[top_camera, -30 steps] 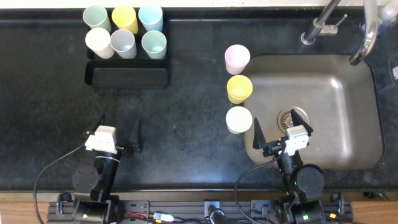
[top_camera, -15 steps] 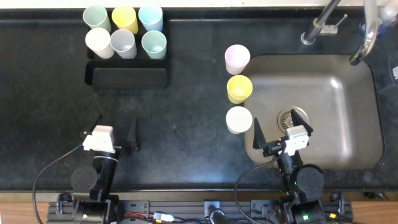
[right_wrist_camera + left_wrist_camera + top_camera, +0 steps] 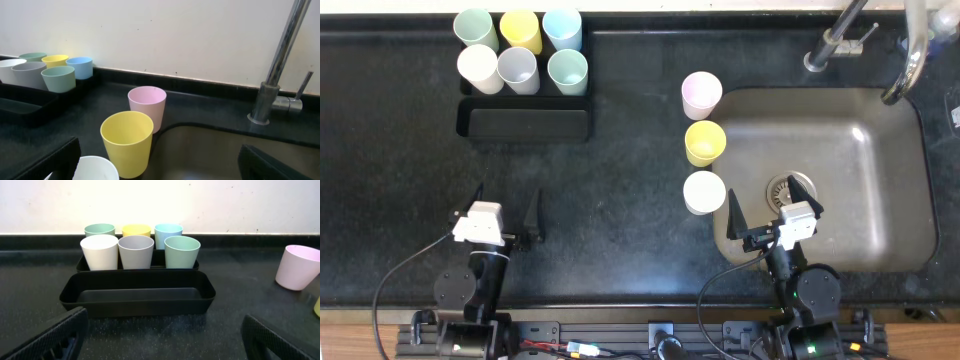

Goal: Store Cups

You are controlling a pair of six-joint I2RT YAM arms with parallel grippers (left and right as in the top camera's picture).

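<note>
We are hovering with left gripper (image 3: 508, 205) and right gripper (image 3: 767, 200) both open, risking knocking the white cup (image 3: 704, 192) into the sink (image 3: 860, 150) if a finger clips it

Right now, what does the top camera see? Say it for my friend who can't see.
A pink cup, yellow cup and white cup line the black counter beside the sink. Six cups stand in a black tray at upper left; the left gripper and right gripper are open.
</note>
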